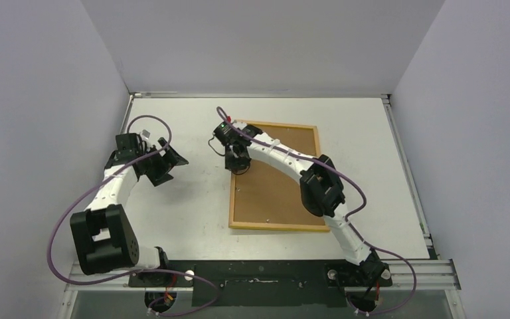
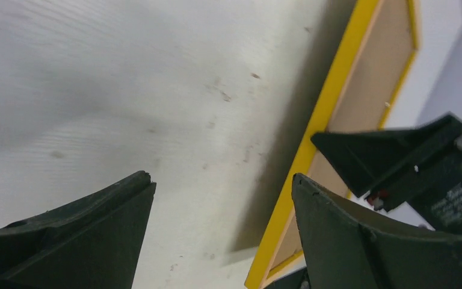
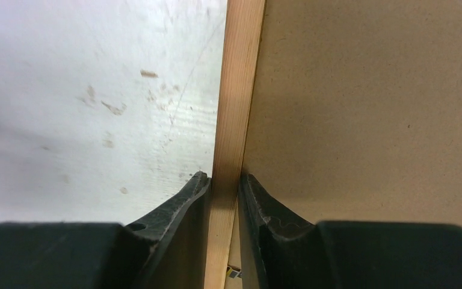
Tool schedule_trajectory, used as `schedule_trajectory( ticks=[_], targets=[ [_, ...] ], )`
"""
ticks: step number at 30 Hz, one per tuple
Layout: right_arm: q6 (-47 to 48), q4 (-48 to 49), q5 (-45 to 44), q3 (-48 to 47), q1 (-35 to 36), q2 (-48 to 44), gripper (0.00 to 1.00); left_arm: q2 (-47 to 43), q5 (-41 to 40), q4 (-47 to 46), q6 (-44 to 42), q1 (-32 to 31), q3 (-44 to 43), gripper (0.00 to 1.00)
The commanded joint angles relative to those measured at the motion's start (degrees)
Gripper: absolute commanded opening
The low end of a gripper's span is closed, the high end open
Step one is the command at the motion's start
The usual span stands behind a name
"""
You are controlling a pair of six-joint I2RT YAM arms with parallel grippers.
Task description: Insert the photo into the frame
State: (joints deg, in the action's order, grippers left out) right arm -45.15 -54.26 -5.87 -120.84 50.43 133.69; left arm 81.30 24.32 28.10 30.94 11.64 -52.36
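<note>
Top external | frame (image 1: 272, 226) back-up, long axis near-far | right fingers (image 3: 177, 220) clamp edge

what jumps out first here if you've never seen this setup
The big frame is held back-up with its left side lifted off the white table, right of centre, and is filled by a brown backing board. The right hand pinches the frame's left rail toward its far end. The left hand hangs open over the table further left.

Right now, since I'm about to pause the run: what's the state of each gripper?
Left gripper: open, holding nothing.
Right gripper: closed on the wooden edge of the frame.
</note>
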Motion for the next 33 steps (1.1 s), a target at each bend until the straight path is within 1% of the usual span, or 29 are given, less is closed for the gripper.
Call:
schedule_trajectory(
  ticks=[1,2,4,6,9,10,13,14,16,18,22,27,29,32,33],
  targets=[
    [-3.1,8.5,4.0,0.3,-3.9,-12.0,0.0,-6.7,18.8,-12.0,3.3,-1.4,5.2,0.81],
    [-3.2,9.2,4.5,0.6,-4.2,-12.6,0.0,-7.8,21.0,-15.0,5.1,-2.2,6.8,0.81],
    [-3.3,10.6,5.3,1.1,-4.9,-13.7,0.0,-9.7,22.5,-19.7,7.3,-5.0,9.5,0.81],
    [-3.9,11.7,5.4,1.8,-5.3,-14.7,0.0,-10.5,22.5,-21.9,7.8,-9.9,10.4,0.81],
    [-5.1,14.4,7.2,3.7,-5.7,-16.8,0.0,-9.0,22.1,-25.1,9.3,-16.0,10.7,0.82],
    [-5.7,15.3,7.5,4.4,-5.9,-17.5,0.0,-8.2,22.1,-26.1,10.2,-17.1,10.8,0.82],
    [-7.1,17.4,8.4,6.6,-6.5,-19.0,0.0,-6.2,23.8,-33.3,13.4,-19.6,12.1,0.81],
    [-7.5,18.1,8.9,7.4,-6.7,-19.4,0.0,-5.6,26.0,-37.1,15.9,-20.1,12.7,0.81],
    [-8.2,19.5,9.3,8.6,-6.9,-20.2,0.0,-4.6,28.4,-45.2,20.4,-20.7,14.3,0.78],
    [-8.8,20.3,9.5,9.3,-7.1,-20.6,0.0,-3.8,28.5,-48.9,22.2,-21.9,14.9,0.75],
    [-10.3,21.5,10.3,9.9,-7.5,-20.9,0.0,-2.3,25.9,-44.7,19.6,-25.2,14.1,0.66],
    [-12.1,21.9,10.2,10.0,-8.0,-21.4,0.0,-3.1,23.2,-42.6,18.7,-25.8,14.2,0.56],
    [-12.7,21.9,10.3,9.9,-8.2,-21.5,0.0,-3.6,22.8,-42.4,18.5,-25.8,14.0,0.49],
    [-12.4,20.2,9.8,8.8,-8.3,-21.2,0.0,-4.4,22.2,-42.7,18.2,-25.8,13.4,0.33],
    [-12.1,19.6,9.4,8.5,-8.3,-21.1,0.0,-4.7,21.7,-42.5,17.9,-25.8,13.1,0.29]
  ],
)
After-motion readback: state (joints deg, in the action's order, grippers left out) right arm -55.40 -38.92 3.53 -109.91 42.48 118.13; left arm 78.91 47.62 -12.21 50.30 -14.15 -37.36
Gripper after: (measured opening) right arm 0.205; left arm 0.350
